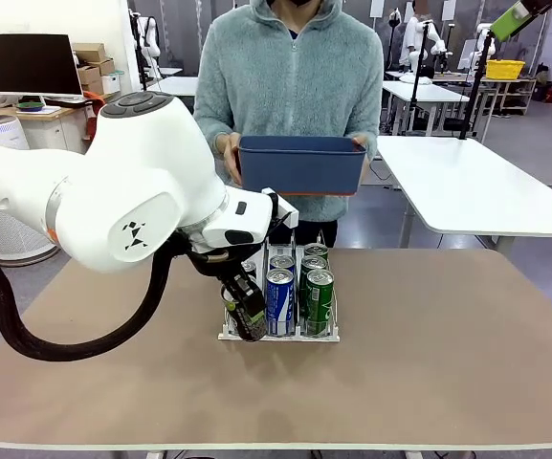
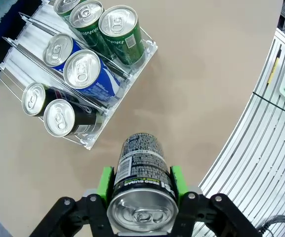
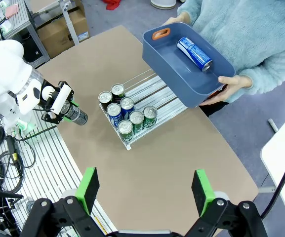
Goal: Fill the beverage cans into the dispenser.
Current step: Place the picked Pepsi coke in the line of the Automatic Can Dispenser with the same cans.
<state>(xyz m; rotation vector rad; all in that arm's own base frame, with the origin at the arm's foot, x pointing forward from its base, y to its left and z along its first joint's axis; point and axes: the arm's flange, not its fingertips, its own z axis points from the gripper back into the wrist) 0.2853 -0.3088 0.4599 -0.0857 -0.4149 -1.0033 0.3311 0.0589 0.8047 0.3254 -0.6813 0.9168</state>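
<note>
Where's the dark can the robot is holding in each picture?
Front view: dark can low centre, before the dispenser's left lane.
Left wrist view: can bottom centre, between green pads.
Right wrist view: can far left, at white arm's tip.
Shared landmark: the dispenser.

**Robotics lab, shared work floor**

White rectangular worktables (image 1: 476, 186) stand in rows on a grey floor. A black flat monitor (image 1: 25, 63), stacked brown cardboard boxes (image 1: 92, 65) and a slotted silver aluminium base (image 2: 261, 158) strewn with cables (image 3: 12, 153) mark a research lab.
</note>
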